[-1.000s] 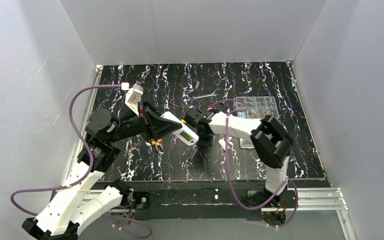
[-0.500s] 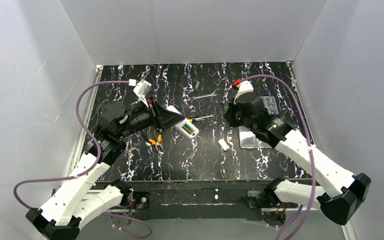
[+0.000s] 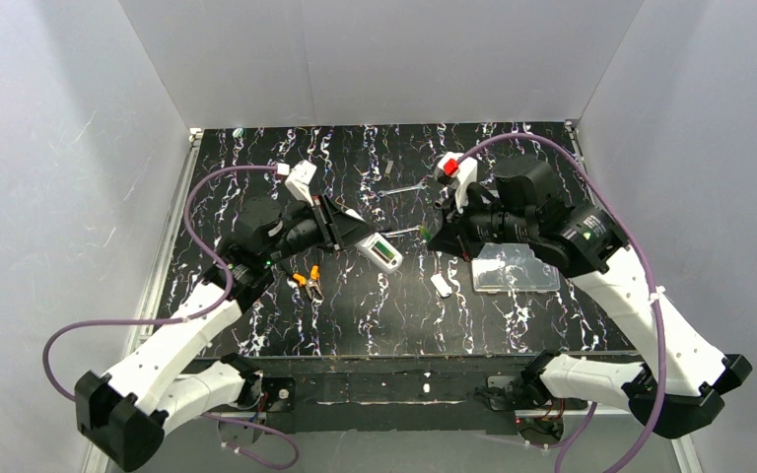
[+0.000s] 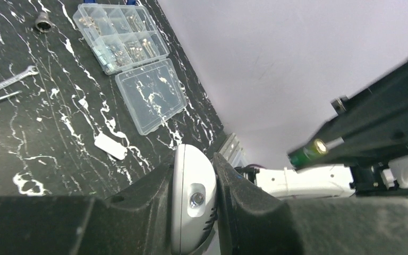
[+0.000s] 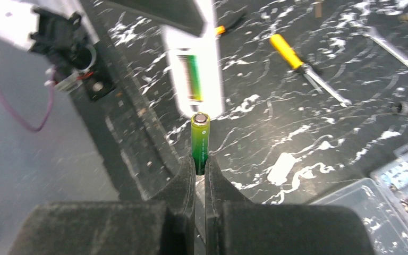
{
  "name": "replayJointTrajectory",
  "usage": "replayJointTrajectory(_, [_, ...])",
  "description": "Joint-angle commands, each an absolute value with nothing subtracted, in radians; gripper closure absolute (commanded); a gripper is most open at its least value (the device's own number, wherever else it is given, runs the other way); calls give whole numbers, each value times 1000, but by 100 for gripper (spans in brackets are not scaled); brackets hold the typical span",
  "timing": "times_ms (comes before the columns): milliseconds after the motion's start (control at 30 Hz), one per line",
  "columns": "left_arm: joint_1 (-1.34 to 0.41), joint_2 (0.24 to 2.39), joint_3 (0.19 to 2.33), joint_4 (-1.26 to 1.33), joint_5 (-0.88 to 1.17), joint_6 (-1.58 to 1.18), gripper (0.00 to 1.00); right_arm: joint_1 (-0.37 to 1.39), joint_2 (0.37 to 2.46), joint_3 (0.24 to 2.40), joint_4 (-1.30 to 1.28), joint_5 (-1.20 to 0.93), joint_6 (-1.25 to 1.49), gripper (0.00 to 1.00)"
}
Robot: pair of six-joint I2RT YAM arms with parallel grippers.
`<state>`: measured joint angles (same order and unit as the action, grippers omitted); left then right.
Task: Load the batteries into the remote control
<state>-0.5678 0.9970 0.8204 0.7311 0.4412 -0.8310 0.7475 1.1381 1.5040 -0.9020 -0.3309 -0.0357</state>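
Left hand [image 3: 355, 235], clamped on the remote control [image 3: 382, 254]: hold steady. Right hand [image 5: 200, 169], pinching the held battery [image 5: 200, 139] by its base: align with the empty slot beside the seated battery [image 5: 194, 77], ease in. Remote control aloft over the worktop's [image 3: 256, 315] middle, just left of the held battery, apart.

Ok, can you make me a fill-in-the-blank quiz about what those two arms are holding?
1. The right gripper is shut on a slim cylindrical battery coloured ____.
2. The left gripper grips the white oblong plastic ____.
3. Its open compartment shows ____ loaded battery.
4. The small white cover piece lies on the black marbled ____.
Missing: green; remote control; one; table.
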Motion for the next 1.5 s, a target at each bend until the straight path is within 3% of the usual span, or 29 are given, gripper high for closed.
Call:
replayJointTrajectory(0, [-583,1039,777,1059,436,-989,100,749,1202,1616,-1058,-485,-94,99])
replayJointTrajectory(500, [-672,1149,731,1175,387,-1082,100,748,1286,1658,-1161,-449,-24,99])
replayJointTrajectory(1467, [-729,1177,717,1116,370,-1060,100,749,1434,1645,-1257,-457,9,99])
